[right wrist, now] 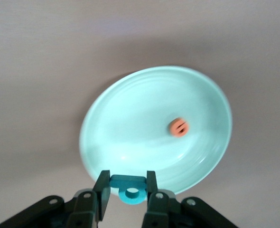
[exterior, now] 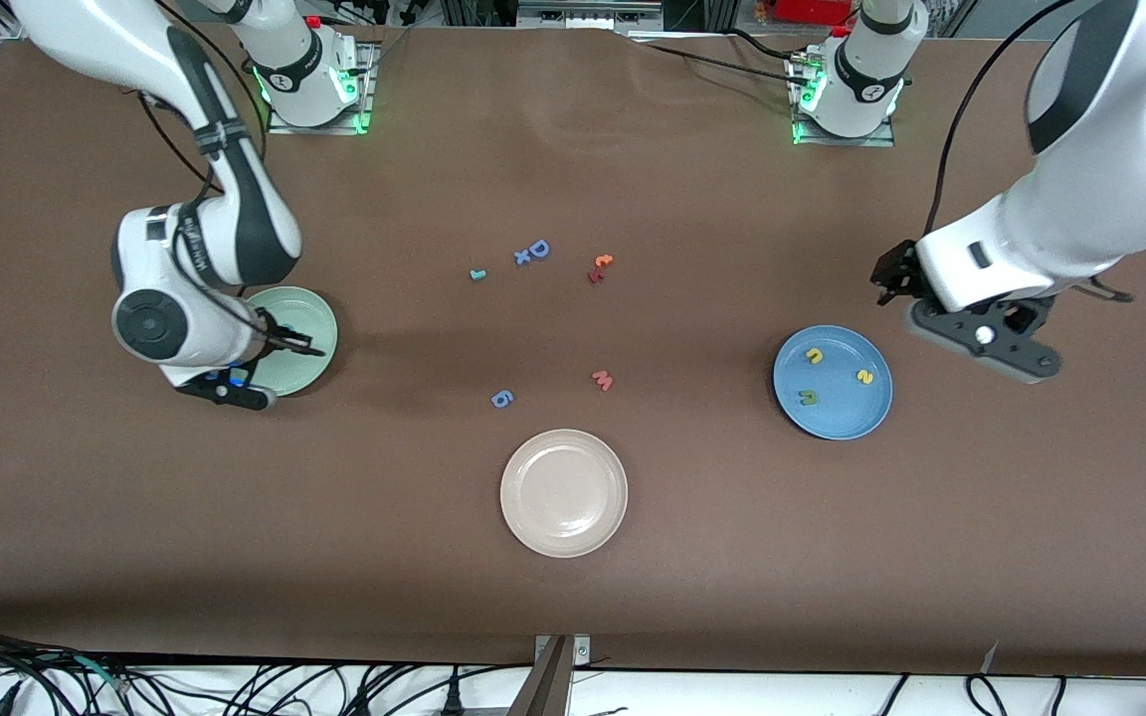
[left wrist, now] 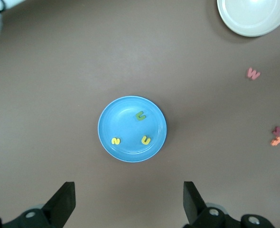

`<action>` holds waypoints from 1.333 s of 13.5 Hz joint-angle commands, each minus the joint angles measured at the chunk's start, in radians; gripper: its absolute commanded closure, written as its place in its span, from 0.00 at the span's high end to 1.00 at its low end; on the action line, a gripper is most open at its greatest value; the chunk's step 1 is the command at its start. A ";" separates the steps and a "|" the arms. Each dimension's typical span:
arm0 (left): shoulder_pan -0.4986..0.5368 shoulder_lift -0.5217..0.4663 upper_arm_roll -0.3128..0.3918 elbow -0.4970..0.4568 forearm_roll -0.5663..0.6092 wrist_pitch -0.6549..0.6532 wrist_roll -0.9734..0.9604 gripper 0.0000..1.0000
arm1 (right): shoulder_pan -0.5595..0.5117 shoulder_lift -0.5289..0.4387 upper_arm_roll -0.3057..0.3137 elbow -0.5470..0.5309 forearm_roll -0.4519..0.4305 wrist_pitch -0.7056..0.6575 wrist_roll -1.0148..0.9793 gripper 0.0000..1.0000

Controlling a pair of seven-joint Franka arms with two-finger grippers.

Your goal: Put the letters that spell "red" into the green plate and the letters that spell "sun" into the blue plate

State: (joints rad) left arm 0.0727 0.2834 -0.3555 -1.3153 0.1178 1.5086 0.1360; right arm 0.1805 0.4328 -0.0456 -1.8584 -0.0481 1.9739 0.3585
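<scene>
Right gripper (right wrist: 125,192): fingers clamped on teal "d" (right wrist: 129,189), over green plate (right wrist: 130,118) rim. Orange "e" (right wrist: 179,127) in plate, right wrist view only. Left gripper (left wrist: 129,202): spread wide, empty, above table beside blue plate (exterior: 861,413) holding yellow "s" (exterior: 864,377), yellow "u" (exterior: 814,355), olive "n" (exterior: 809,397). Teal "r" (exterior: 477,274) on table.

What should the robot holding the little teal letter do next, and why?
Probably open the right gripper to drop the teal letter into the green plate. It hangs at the plate's rim, so nudging inward first seems safer. The orange "e" lies there already.
</scene>
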 commanded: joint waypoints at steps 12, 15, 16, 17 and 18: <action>-0.087 -0.325 0.277 -0.357 -0.155 0.070 -0.177 1.00 | -0.029 0.005 -0.004 -0.084 0.002 0.102 -0.040 0.99; -0.114 -0.325 0.294 -0.357 -0.155 0.067 -0.184 1.00 | -0.026 -0.045 0.085 -0.085 0.099 0.043 0.099 0.99; -0.143 -0.325 0.326 -0.355 -0.155 0.065 -0.182 1.00 | -0.024 -0.049 0.131 -0.085 0.100 0.034 0.197 0.99; -0.145 -0.323 0.340 -0.354 -0.155 0.065 -0.164 1.00 | -0.026 -0.051 0.188 -0.087 0.102 0.033 0.299 0.99; -0.140 -0.323 0.342 -0.355 -0.155 0.062 -0.164 1.00 | -0.024 -0.051 0.241 -0.087 0.102 0.037 0.404 0.99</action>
State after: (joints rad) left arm -0.0531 -0.0131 -0.0450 -1.6433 -0.0101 1.5577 -0.0346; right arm 0.1625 0.4011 0.1112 -1.9325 0.0419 2.0215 0.6067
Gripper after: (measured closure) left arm 0.000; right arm 0.009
